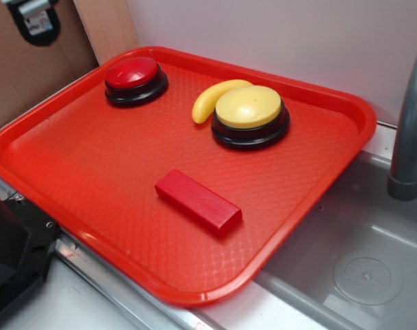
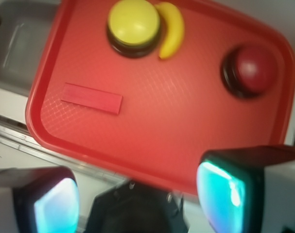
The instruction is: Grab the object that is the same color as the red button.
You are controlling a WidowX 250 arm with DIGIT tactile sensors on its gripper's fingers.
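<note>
The block point(image 1: 198, 202) lies flat on the red tray point(image 1: 71, 158), toward its near edge in the exterior view, apart from everything else. The red button point(image 1: 134, 79) sits at the tray's far corner; the yellow button point(image 1: 250, 115) stands mid-tray with the banana point(image 1: 211, 100) touching its side. Block and tray are nearly the same red — only the block's smooth top and shadowed edges set it off from the tray's textured floor.

In the wrist view the gripper point(image 2: 137, 196) hangs open and empty, its two pads point(image 2: 220, 191) spread wide, off the tray's edge, with the block point(image 2: 92, 98) up and to the left, well apart from it.

The step in hand looks to be the approach. To do it well, I judge the gripper should travel over the block's middle, turn so the pads straddle its narrow width rather than its length, and come down until they bracket the sides. The block is low, so the pads must reach almost to the tray floor — too shallow and they may slip off the top edge.
</note>
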